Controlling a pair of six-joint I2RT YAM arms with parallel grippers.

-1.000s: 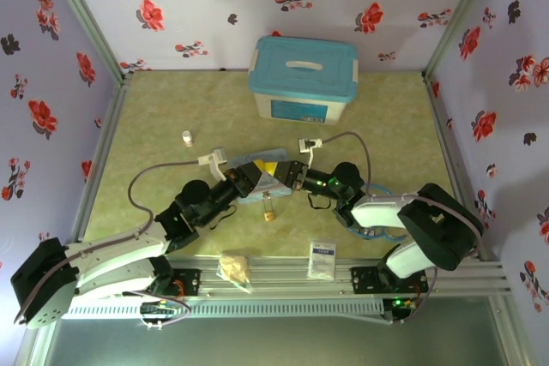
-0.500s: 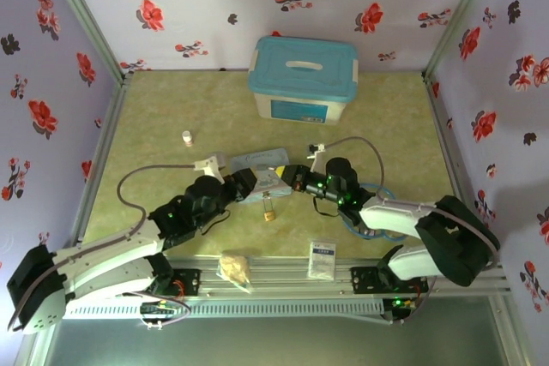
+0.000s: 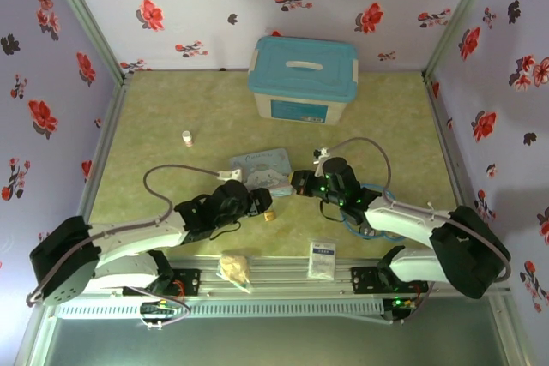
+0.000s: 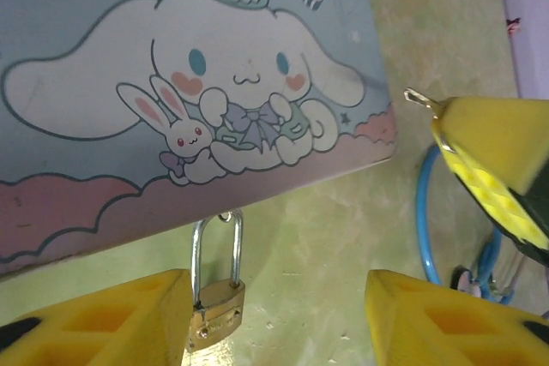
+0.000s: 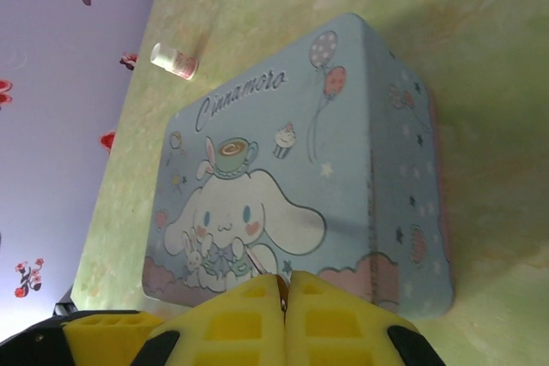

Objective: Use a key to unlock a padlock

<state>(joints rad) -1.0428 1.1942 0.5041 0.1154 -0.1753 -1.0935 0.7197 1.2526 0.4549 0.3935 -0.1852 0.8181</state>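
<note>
the left gripper (image 4: 276, 289) is standing half open, and the padlock (image 4: 214, 313) is lying on the table, below and ahead of its fingers. its long axis is running straight ahead, the shackle reaching the cartoon tin (image 4: 171, 83) just beyond. off to the side the right gripper (image 5: 283, 287) is pinching shut, the key (image 4: 418, 99) poking from its tips, so the left is sitting nearer the lock.
</note>
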